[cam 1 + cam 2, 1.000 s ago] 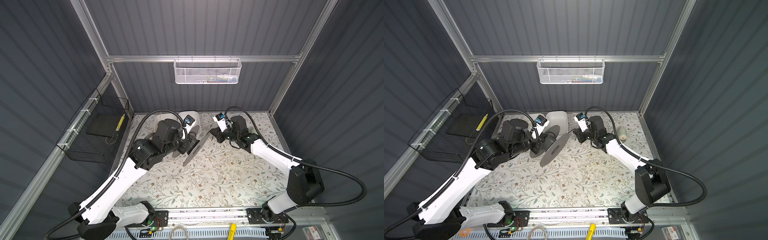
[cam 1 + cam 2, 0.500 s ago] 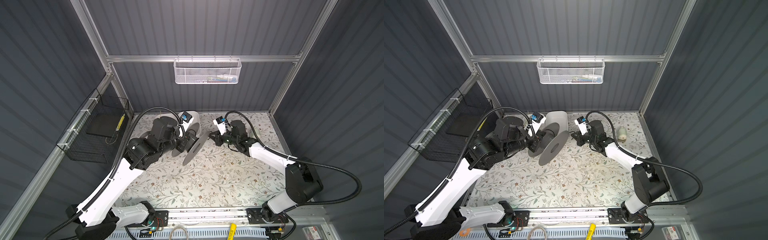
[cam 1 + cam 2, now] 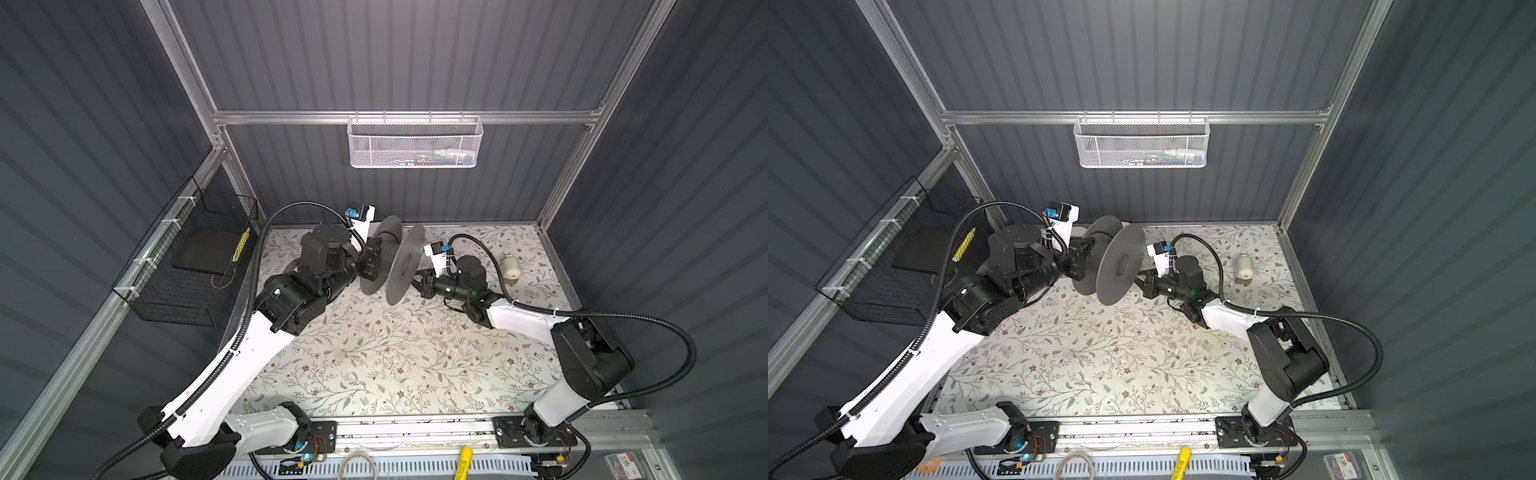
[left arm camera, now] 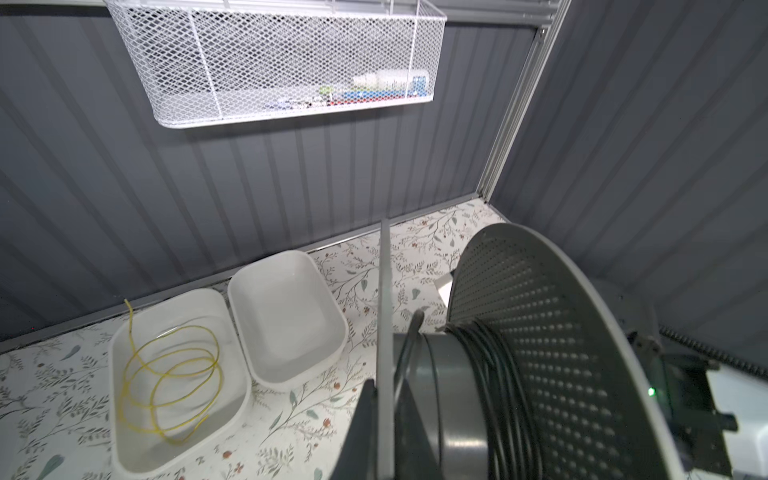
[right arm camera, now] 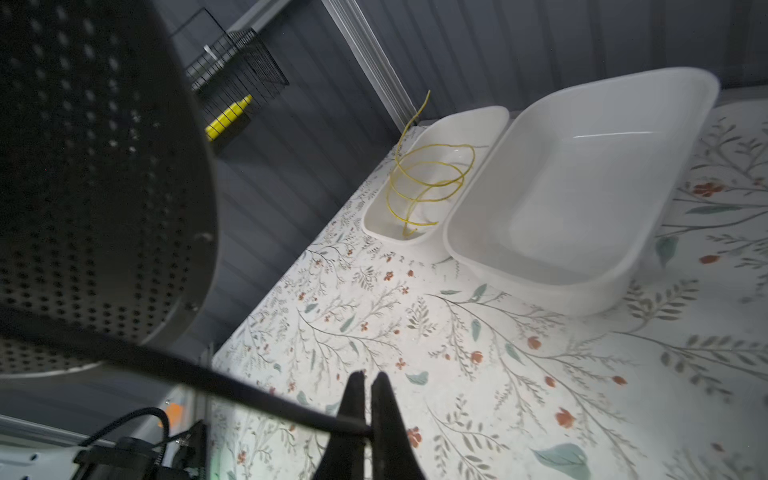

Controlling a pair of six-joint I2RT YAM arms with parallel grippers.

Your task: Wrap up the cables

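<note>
Mid-winding, I'd say: the left hand (image 4: 385,428) is clamped on the flange of the grey perforated plastic spool (image 4: 540,332), whose hub carries the partly wound thin black cord (image 4: 494,374), while the right hand (image 5: 368,384), pinched closed on the cord's free stretch, next needs to lay 1 taut lap.

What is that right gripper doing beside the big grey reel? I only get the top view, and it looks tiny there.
Observer: In the right wrist view, the right gripper is shut on a thin black cord that runs off toward the grey reel.
Operator: Is any cord on the reel already?
Observer: Yes. The left wrist view shows several turns wound around its middle.
Operator: Anything hidden behind the reel?
Observer: Two white trays: one holds a loose yellow wire coil, the other is empty.
</note>
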